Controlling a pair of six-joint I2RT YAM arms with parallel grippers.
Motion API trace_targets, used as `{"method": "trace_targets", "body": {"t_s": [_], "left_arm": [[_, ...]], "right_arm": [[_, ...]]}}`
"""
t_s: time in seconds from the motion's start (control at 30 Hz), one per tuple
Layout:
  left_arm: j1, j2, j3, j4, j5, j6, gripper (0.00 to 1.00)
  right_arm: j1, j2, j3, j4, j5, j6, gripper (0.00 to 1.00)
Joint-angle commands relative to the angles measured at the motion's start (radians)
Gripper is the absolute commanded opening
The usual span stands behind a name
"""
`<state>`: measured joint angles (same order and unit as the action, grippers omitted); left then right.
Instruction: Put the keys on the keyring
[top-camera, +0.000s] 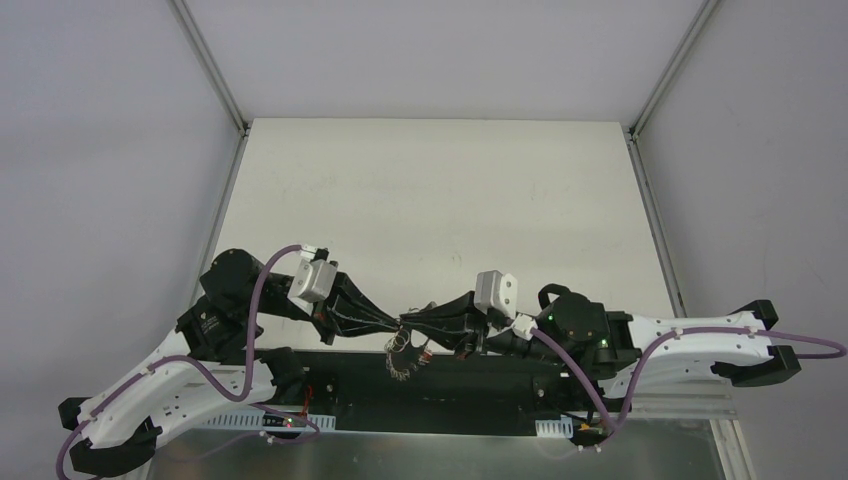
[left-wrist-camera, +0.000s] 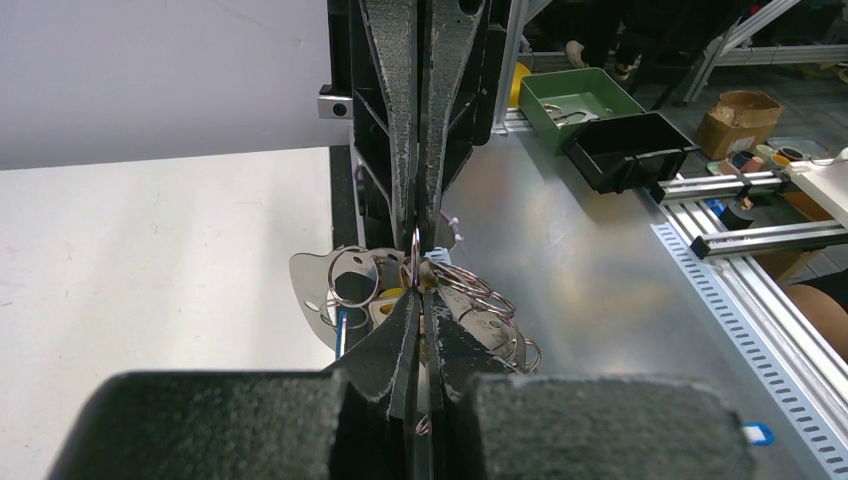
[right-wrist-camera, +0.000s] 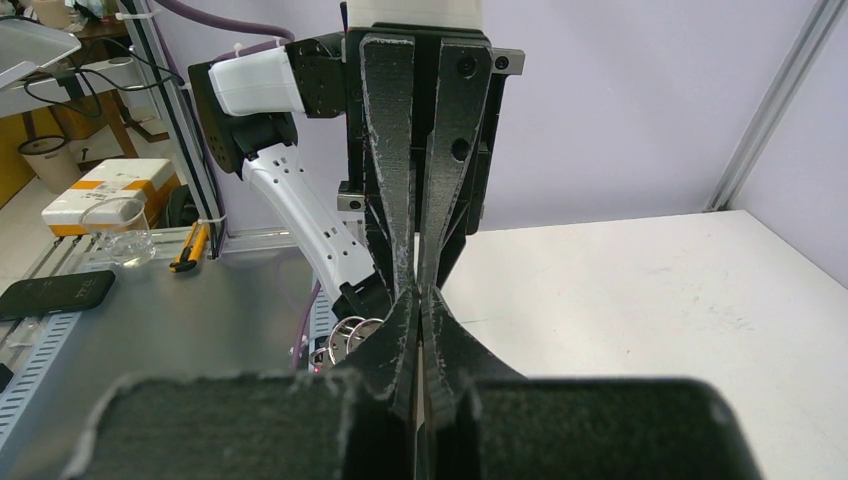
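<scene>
Left wrist view: left end effector (left-wrist-camera: 420, 303) and right end effector (left-wrist-camera: 417, 226), tip to tip at frame centre, both pinch the keyring (left-wrist-camera: 414, 258); keys (left-wrist-camera: 312, 283) cluster beside it.

Pale lilac walls (top-camera: 90, 120) enclose a white table (top-camera: 440, 190), framed by aluminium posts (top-camera: 212, 68).

keys (left-wrist-camera: 310, 282) — glossy silver metal | left fingers (left-wrist-camera: 385, 350) — matt black, rough-grained | table (top-camera: 430, 190) matt white
</scene>
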<state>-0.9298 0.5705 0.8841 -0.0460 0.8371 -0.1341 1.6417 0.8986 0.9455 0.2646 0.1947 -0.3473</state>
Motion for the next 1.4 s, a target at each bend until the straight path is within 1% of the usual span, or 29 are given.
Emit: {"method": "trace_targets", "body": {"t_s": [0.0, 0.07, 0.17, 0.23, 0.33, 0.5, 0.53, 0.57, 0.6, 0.87, 1.0, 1.17, 1.27, 1.37], "left_arm": [[-0.004, 0.007, 0.020, 0.034, 0.009, -0.016, 0.03], [-0.003, 0.004, 0.023, 0.034, 0.005, -0.016, 0.08], [-0.003, 0.001, 0.029, 0.034, -0.002, -0.018, 0.19], [-0.003, 0.001, 0.037, 0.035, -0.008, -0.017, 0.24], [-0.003, 0.006, 0.047, 0.034, -0.013, -0.015, 0.27], [-0.004, 0.018, 0.060, 0.034, -0.015, -0.005, 0.28], [-0.003, 0.019, 0.063, 0.034, -0.017, -0.005, 0.28], [-0.003, 0.019, 0.067, 0.034, -0.018, -0.003, 0.28], [-0.003, 0.022, 0.069, 0.034, -0.018, 0.001, 0.28], [-0.003, 0.024, 0.066, 0.034, -0.005, -0.003, 0.26], [-0.004, 0.003, 0.047, 0.017, -0.039, -0.001, 0.27], [-0.003, -0.040, 0.027, -0.060, -0.133, 0.008, 0.29], [-0.004, -0.067, 0.013, -0.103, -0.222, 0.010, 0.30], [-0.003, -0.085, 0.000, -0.142, -0.301, 0.011, 0.31]], "right_arm": [[0.007, -0.024, 0.003, 0.148, -0.013, -0.008, 0.00], [0.007, -0.028, 0.001, 0.141, -0.013, -0.008, 0.00], [0.007, -0.034, -0.001, 0.132, -0.013, -0.008, 0.00], [0.007, -0.037, -0.005, 0.131, -0.013, -0.008, 0.00], [0.007, -0.039, -0.008, 0.128, -0.013, -0.008, 0.00], [0.007, -0.041, -0.011, 0.117, -0.013, -0.008, 0.00], [0.007, -0.041, -0.013, 0.116, -0.013, 0.170, 0.48], [0.007, -0.043, -0.015, 0.116, -0.060, 0.024, 0.03], [0.007, -0.045, -0.017, 0.116, -0.054, 0.007, 0.00], [0.007, -0.044, -0.022, 0.121, -0.042, 0.005, 0.00], [0.007, -0.046, -0.022, 0.104, -0.004, 0.008, 0.00], [0.007, -0.060, -0.042, 0.023, 0.074, 0.055, 0.00], [0.004, -0.066, -0.058, -0.052, 0.119, 0.114, 0.00], [0.001, -0.068, -0.081, -0.150, 0.119, 0.166, 0.17]]}}
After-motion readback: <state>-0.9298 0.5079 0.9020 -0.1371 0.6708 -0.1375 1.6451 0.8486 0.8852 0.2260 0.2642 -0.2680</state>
